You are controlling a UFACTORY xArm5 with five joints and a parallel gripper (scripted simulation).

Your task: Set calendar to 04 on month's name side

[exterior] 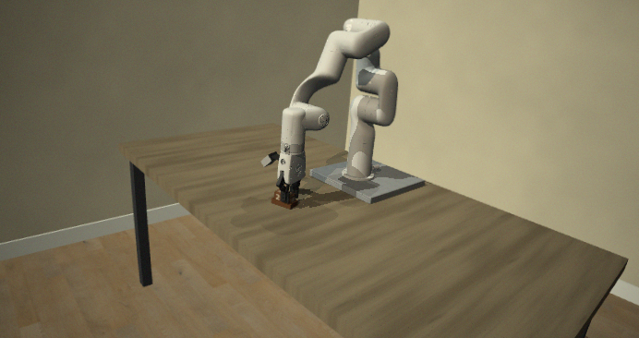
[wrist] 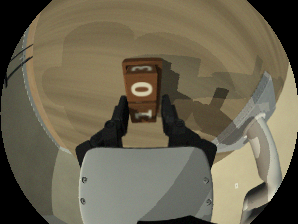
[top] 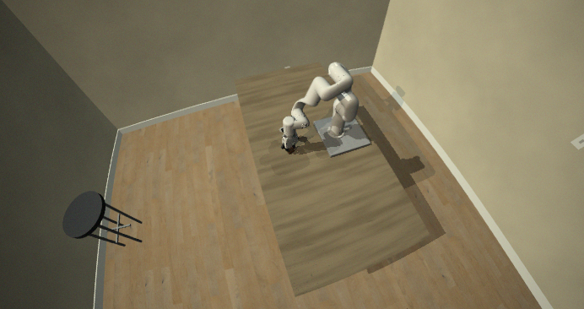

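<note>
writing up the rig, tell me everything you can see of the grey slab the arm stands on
The grey rectangular slab is thin, flat-topped and straight-edged, its surface dull and smooth, like painted metal or stone, though the material can't be confirmed. It lies flat on the brown wood-grained table, near one long edge. The white arm's round foot stands on it, and shadows cross its top. The wrist view shows only part of it.
</note>
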